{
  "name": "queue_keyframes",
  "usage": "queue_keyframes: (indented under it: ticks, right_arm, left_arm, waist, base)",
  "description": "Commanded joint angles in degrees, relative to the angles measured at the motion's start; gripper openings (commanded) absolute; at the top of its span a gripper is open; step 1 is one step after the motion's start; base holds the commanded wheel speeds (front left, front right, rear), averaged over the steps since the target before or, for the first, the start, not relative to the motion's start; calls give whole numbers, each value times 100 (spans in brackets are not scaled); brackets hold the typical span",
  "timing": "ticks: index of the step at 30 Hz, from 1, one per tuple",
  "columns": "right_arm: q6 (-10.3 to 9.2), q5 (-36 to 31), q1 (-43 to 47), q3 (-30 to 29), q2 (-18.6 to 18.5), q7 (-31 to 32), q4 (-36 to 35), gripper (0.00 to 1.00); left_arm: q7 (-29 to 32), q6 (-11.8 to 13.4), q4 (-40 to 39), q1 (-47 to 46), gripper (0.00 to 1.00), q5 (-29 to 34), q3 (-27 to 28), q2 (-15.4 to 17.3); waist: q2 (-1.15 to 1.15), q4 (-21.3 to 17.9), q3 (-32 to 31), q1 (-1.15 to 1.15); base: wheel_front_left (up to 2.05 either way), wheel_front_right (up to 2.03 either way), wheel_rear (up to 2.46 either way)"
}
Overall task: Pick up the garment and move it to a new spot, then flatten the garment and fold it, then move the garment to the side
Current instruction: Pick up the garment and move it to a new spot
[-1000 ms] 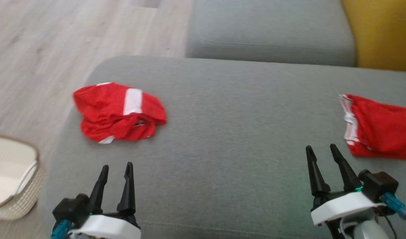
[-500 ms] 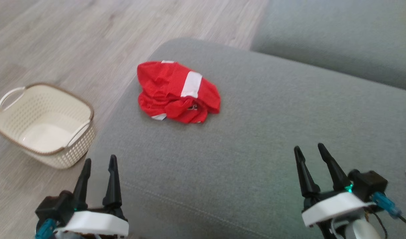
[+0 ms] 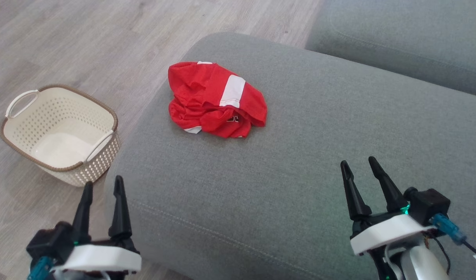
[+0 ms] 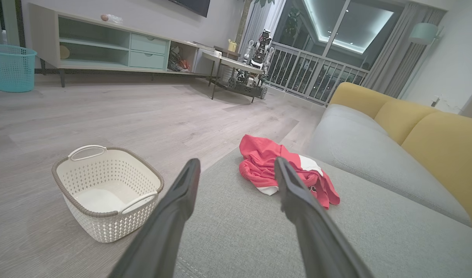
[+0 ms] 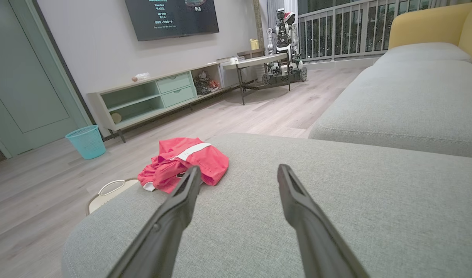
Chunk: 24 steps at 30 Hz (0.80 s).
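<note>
I've got both pairs of fingers spread wide with nothing in them: my left gripper (image 3: 102, 181) hangs at the near left edge of the grey cushion (image 3: 300, 163), and my right gripper (image 3: 357, 160) over its near right part. The red garment (image 3: 216, 101), white-striped, lies crumpled near the cushion's far left corner, well apart from both grippers. A white basket (image 3: 101, 159) stands on the floor (image 3: 66, 39) beside the cushion, near my left gripper.

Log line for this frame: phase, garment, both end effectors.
phase: pre-grasp | garment: crumpled on grey cushion, untouched | left end effector: open, empty | right end effector: open, empty | basket: on floor
</note>
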Motion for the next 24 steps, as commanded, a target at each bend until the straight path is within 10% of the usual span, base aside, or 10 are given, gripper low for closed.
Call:
queue_keyframes:
  ticks: [1,11,24]
  right_arm:
    - [-2,-76,-239,100,-40,-53,-189,100]
    - [-2,-466,-91,-292,-40,8,-563,100]
    - [-2,-1042,-453,-339,-40,771,-1894,100]
  left_arm:
    - [-31,-19,-208,-344,100,-9,228,4]
    - [-24,-496,444,-1393,100,157,458,322]
    - [1206,-736,2117,-3529,100,-446,314,1563]
  waist:
    - [0,-7,23,0]
    - [0,-53,432,0]
    - [0,-965,1544,0]
  base:
    - [0,0,0]
    - [0,0,0]
    - [0,0,0]
